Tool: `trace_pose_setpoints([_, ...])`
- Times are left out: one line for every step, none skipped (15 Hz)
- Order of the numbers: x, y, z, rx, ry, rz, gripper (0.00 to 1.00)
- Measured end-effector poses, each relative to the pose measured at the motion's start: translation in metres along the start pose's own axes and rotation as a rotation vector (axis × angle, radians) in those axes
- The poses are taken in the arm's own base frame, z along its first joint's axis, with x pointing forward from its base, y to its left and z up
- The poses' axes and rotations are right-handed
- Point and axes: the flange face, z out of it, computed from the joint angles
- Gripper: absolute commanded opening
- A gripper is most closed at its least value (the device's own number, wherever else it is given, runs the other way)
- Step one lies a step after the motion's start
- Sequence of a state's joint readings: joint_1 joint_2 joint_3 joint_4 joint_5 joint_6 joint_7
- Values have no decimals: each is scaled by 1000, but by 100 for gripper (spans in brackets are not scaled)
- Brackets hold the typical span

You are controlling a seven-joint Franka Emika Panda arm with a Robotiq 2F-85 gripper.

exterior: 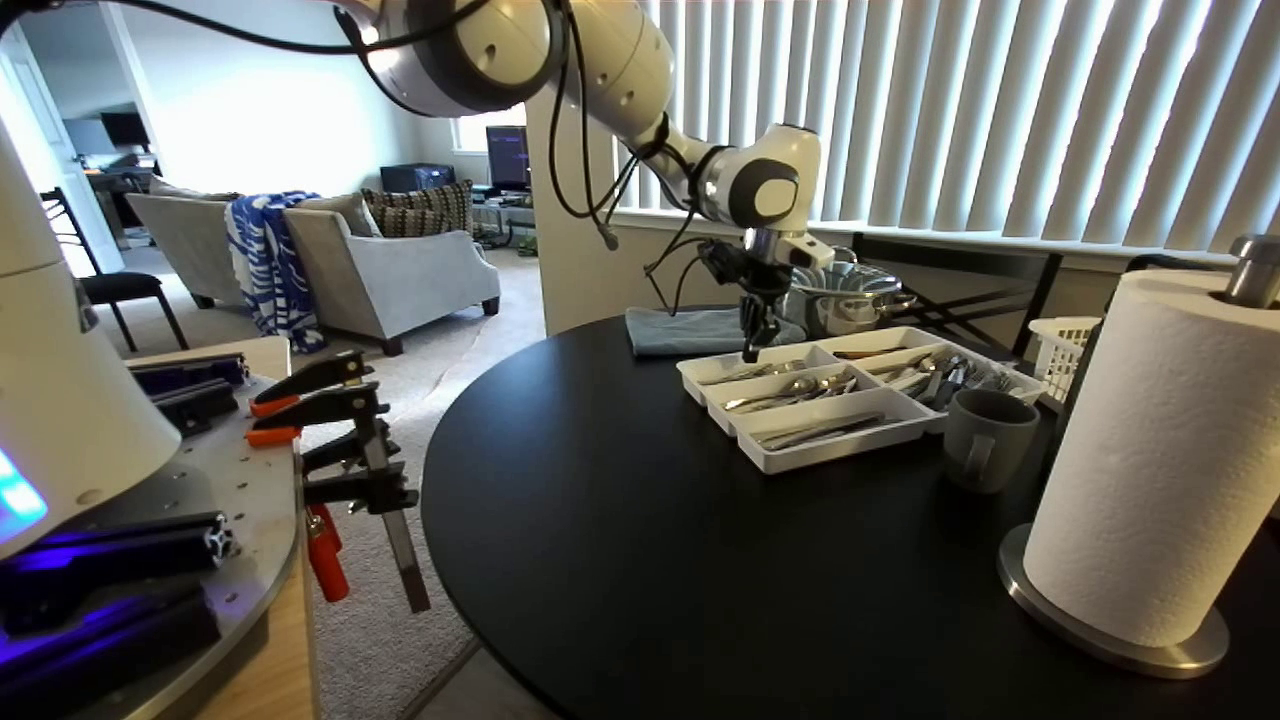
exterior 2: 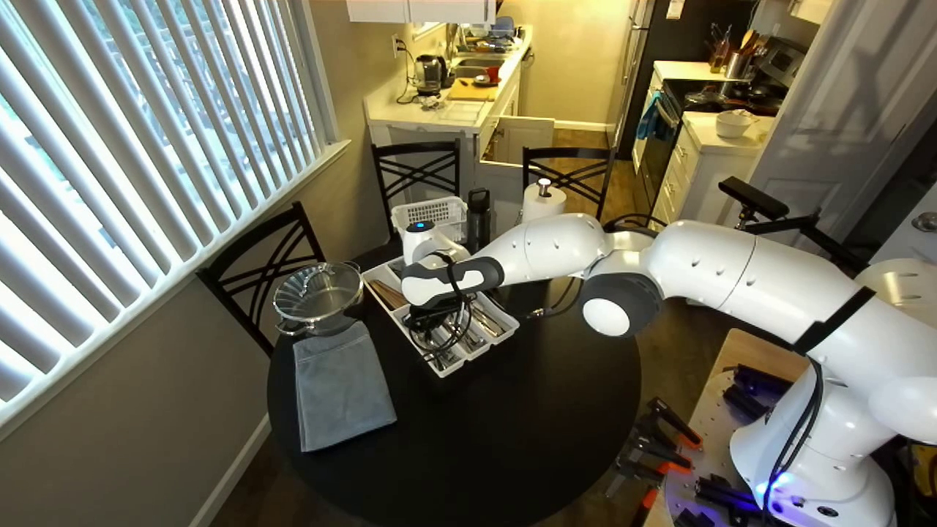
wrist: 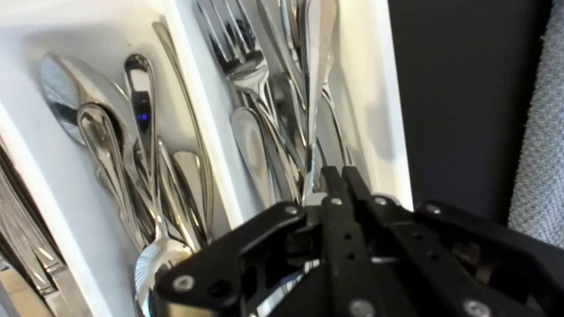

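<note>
- In an exterior view, right of middle: the gripper points down at a cutlery tray.
- In an exterior view, middle: the arm hides it.
- Wrist view, top middle: a fork, likely kept sorted by tray walls; fingertips almost touch, nothing seen between.

In an exterior view, a white paper-towel roll stands near right on the round black worktop, a grey handled mug left of it; far back, a folded grey cloth lies beside a shiny metal pot.
</note>
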State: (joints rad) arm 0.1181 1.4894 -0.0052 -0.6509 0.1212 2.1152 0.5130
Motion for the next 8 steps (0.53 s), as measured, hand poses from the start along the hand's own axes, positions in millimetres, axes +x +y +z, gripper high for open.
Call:
trace_pose_setpoints([1,3,1,-12,5,-2,44])
trace_pose_setpoints([2,7,4,-27,5,-4,51])
trace_pose_setpoints([1,11,8,-42,0,-5,56])
trace_pose_setpoints([0,14,14,-57,-9,-6,64])
trace_pose_setpoints([-3,18,19,-71,-21,-8,62])
trace_pose_setpoints([-5,19,24,-78,-33,-14,27])
trace_pose_setpoints([-8,19,27,-85,-47,-24,30])
trace_pose_setpoints([-10,20,29,-91,-60,-38,30])
